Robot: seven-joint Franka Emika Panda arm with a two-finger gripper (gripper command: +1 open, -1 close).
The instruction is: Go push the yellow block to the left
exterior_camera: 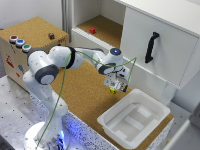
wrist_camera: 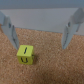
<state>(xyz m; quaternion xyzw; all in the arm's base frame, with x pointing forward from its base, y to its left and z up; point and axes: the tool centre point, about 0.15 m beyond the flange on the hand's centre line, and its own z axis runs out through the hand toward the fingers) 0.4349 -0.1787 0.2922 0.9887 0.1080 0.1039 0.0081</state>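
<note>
Gripper (wrist_camera: 38,31) spread wide, gripping nothing; both fingers (wrist_camera: 8,29) hang above the cork counter (wrist_camera: 55,65) in the wrist view. Yellow block (wrist_camera: 25,54) sits on the cork between them, close beside one finger and well apart from the other; contact cannot be told. Exterior view: gripper (exterior_camera: 115,86) low over the counter (exterior_camera: 82,95), yellow block (exterior_camera: 112,91) only a small bright speck under the fingertips, a little off the far corner of the white tray (exterior_camera: 134,118) toward the exterior view's left. Tray holds nothing visible apart from its own moulded floor. Open cabinet compartment above, cork-lined, holds a small red block (exterior_camera: 92,30). Wooden box (exterior_camera: 30,42) at the exterior view's left carries three coloured buttons (exterior_camera: 19,43) and a dark purple block (exterior_camera: 51,35) on its top. Wrist view alone shows the yellow block's faces: dark marks on top and on the camera-facing side, the block turned slightly, one flat side toward the camera. Roughly cubic, no clear long axis. Exterior view alone shows tray, compartment, box, and the cabinet door with black handle (exterior_camera: 152,47).
</note>
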